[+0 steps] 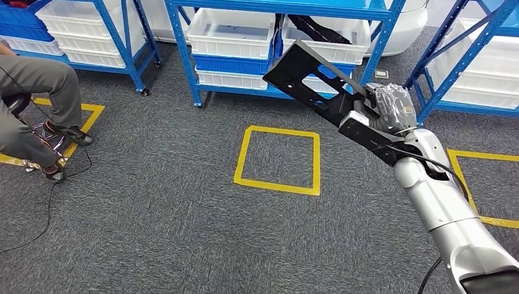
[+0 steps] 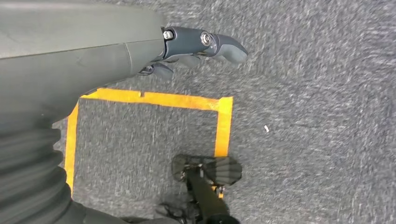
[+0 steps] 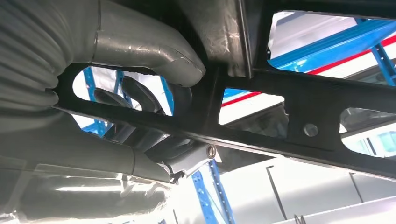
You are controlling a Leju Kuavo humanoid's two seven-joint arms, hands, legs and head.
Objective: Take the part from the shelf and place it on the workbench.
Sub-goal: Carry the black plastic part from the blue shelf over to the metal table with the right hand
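Note:
My right hand (image 1: 384, 105) grips a long flat black part (image 1: 318, 82) with cut-out openings, held up in the air and slanting from the blue shelf (image 1: 278, 15) down toward my forearm. In the right wrist view the thumb (image 3: 154, 51) presses on the part's black frame (image 3: 289, 105) and the darker fingers wrap behind it. My left hand (image 2: 196, 49) hangs above grey carpet, fingers loosely extended and holding nothing, over a yellow tape square (image 2: 223, 121).
White and blue bins (image 1: 231, 33) fill the shelf ahead. More blue racks stand left (image 1: 122, 33) and right (image 1: 471, 61). A seated person's legs (image 1: 37, 98) are at the left. A yellow tape square (image 1: 278, 159) marks the carpet ahead.

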